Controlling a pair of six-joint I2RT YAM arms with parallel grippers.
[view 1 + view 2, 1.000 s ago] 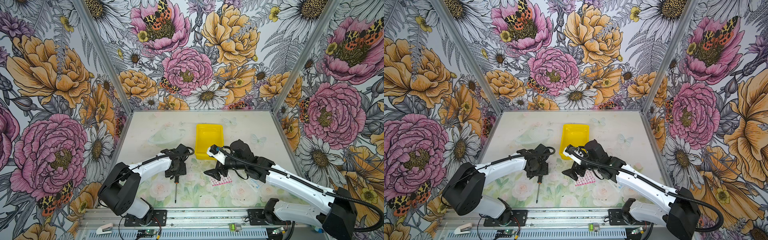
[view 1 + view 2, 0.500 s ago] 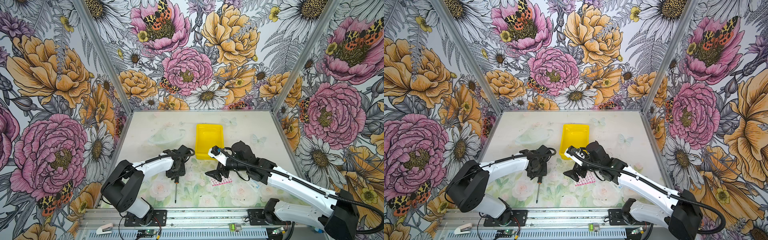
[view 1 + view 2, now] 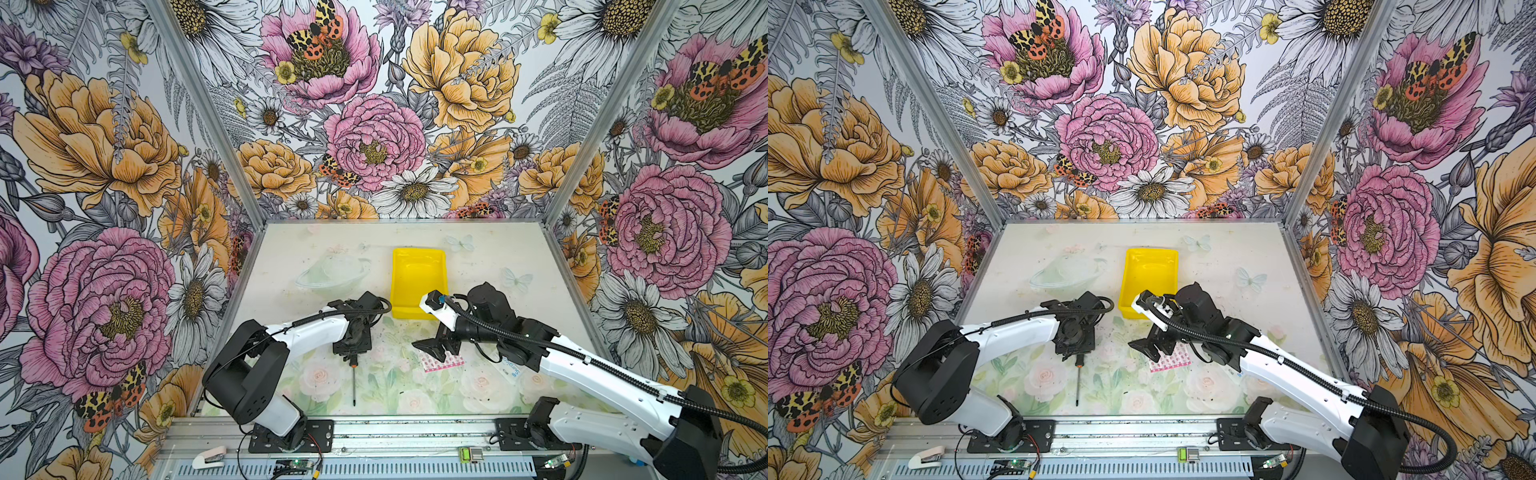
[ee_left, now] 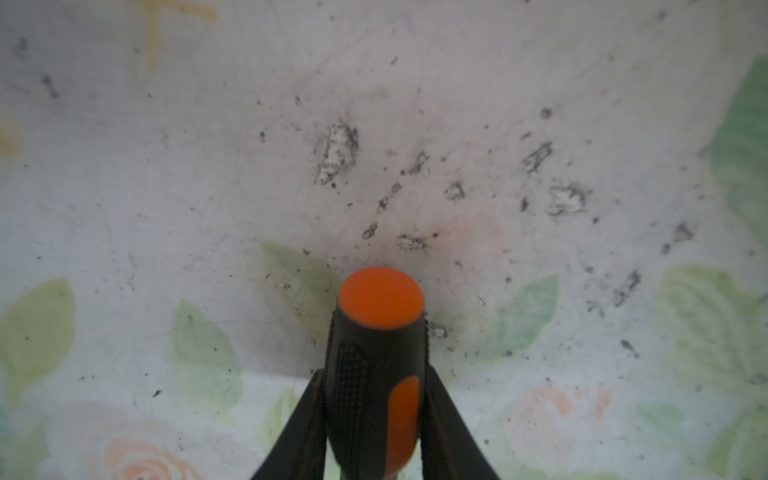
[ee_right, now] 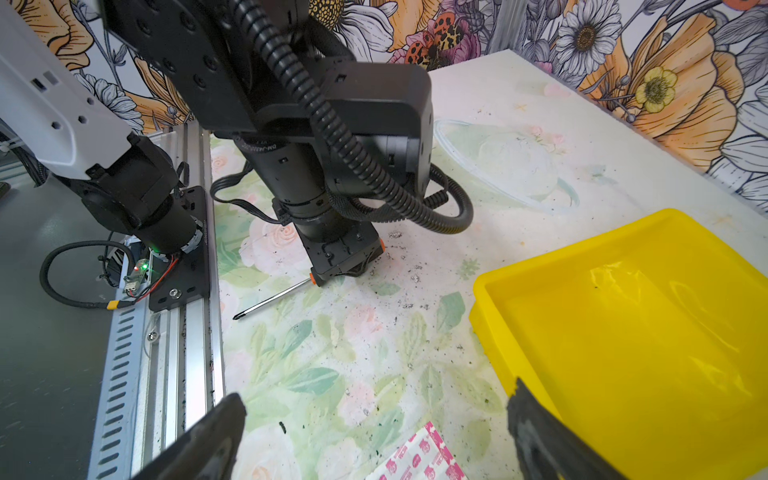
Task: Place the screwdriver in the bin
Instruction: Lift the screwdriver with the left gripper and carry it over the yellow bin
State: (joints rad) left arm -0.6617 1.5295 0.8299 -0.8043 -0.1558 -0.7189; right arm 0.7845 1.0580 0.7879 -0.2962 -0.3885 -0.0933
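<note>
The screwdriver (image 3: pixel 353 384) lies on the table with its thin dark shaft (image 3: pixel 1077 384) pointing toward the front rail. My left gripper (image 3: pixel 352 353) stands down over its orange-and-black handle (image 4: pixel 376 365), which is hidden in both top views. In the left wrist view the left gripper (image 4: pixel 375 374) is shut on that handle, a black finger pressed against each side. The yellow bin (image 3: pixel 417 278) sits behind, at the table's middle, and is empty (image 5: pixel 623 332). My right gripper (image 3: pixel 434 349) hangs open in front of the bin's near edge, holding nothing (image 5: pixel 376 399).
A pink-patterned packet (image 3: pixel 442 361) lies under the right gripper. A white packet with blue print (image 3: pixel 509 365) lies beside the right arm. The metal rail (image 3: pixel 374 432) runs along the front edge. Floral walls enclose the left, back and right sides.
The left gripper's jaws have closed onto the screwdriver handle. The screwdriver lies where it was. The right arm has barely moved.
</note>
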